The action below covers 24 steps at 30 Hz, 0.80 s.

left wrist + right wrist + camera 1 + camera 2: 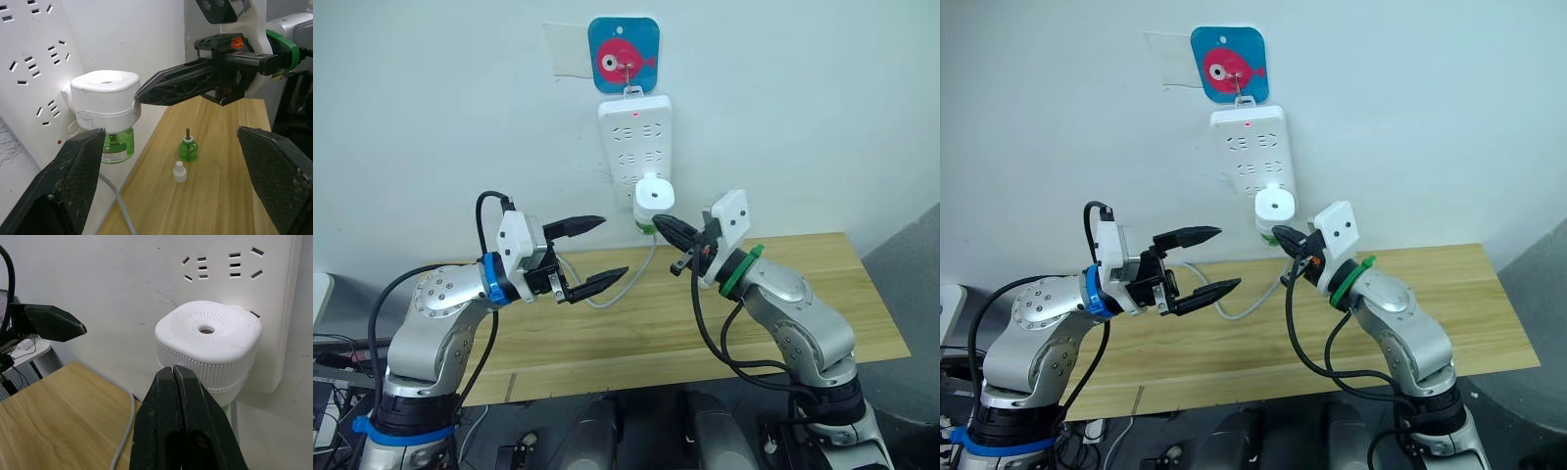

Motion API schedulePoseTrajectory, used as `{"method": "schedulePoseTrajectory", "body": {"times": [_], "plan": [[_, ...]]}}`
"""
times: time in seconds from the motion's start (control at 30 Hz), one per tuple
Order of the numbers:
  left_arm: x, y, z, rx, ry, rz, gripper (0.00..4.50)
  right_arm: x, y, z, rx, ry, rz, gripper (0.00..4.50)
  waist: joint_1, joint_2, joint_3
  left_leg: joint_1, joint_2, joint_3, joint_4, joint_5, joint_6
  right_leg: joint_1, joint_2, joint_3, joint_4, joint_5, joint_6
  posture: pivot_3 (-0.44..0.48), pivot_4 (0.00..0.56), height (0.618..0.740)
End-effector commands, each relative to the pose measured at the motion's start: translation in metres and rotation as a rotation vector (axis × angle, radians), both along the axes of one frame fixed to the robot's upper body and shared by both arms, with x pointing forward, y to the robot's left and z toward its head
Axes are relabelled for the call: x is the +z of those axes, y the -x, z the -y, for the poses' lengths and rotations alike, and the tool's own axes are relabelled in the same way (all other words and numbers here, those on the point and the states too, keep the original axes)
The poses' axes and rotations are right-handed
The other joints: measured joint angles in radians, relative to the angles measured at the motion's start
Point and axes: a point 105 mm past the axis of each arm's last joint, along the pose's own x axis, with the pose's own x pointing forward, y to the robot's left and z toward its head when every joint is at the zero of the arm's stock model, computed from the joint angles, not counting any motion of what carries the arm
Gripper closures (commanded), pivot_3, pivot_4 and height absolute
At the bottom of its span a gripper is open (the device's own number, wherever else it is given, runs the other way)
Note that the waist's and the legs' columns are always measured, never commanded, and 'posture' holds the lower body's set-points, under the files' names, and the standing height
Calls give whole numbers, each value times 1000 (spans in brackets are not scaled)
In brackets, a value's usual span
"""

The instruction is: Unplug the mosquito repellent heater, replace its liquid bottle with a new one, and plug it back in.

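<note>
The white mosquito repellent heater [652, 194] is plugged into the wall power strip [634, 132], with a green liquid bottle [117, 147] screwed in under it. My right gripper [173, 369] is shut on nothing, and its tip rests at the heater's ribbed side [139, 96]; I cannot tell whether it touches. My left gripper [615, 247] is open, a short way left of the heater and level with it. A second small green bottle [188, 149] with a bare wick stands on the table, and a white cap [180, 171] lies beside it.
The wooden table [822, 294] runs along the wall under the strip. A white cable [628, 282] hangs from the strip and loops over the table between my arms. A blue fish hook plate [624, 54] holds the strip up.
</note>
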Motion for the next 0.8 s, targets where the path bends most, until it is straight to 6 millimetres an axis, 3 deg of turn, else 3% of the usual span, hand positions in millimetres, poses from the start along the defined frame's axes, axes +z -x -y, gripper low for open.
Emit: {"method": "schedulePoseTrajectory", "body": {"times": [0.03, 0.23, 0.8], "plan": [[9, 2, 1, -14, 11, 31, 12, 6, 7, 1, 7, -2, 39, 4500, 0, 0, 0, 0, 0, 0, 0, 0, 0, 0, 0, 0, 0, 0, 0, 8, 252, 740], [8, 2, 1, -16, 8, 26, 12, 3, 11, 1, 25, 12, 45, 4500, 0, 0, 0, 0, 0, 0, -1, 0, 0, 0, 0, 0, -1, 0, 0, 9, 252, 740], [8, 1, 2, -22, 9, 26, 12, 8, -2, 1, -29, -12, 59, 4500, 0, 0, 0, 0, 0, 0, -1, 0, 0, 0, 0, 0, -1, 0, 0, 14, 247, 740]]}}
